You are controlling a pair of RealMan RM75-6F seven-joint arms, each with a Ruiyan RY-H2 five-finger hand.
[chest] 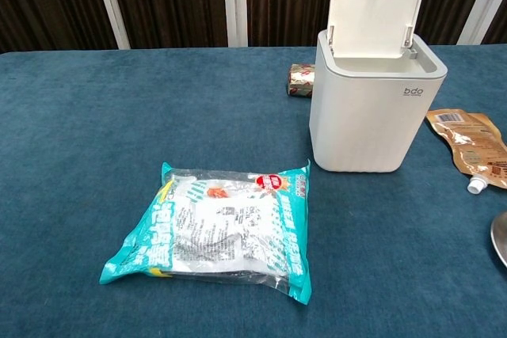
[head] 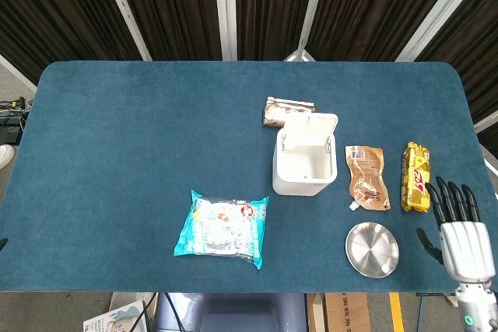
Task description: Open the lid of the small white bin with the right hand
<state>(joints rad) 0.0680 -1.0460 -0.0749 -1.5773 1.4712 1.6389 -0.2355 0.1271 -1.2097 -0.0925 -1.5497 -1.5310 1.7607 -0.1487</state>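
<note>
We see the counter [head: 140,130] in blue cloth. Bin [chest: 372,108] right of centre, lid [chest: 377,7] standing upright, inside bare. Teal packet [head: 223,227] lies front-left of it. Right hand [head: 459,232] at the front right corner, fingers spread, holding nothing (well apart from the bin). Steel dish [head: 372,249] and brown pouch [head: 367,176] sit between.
</note>
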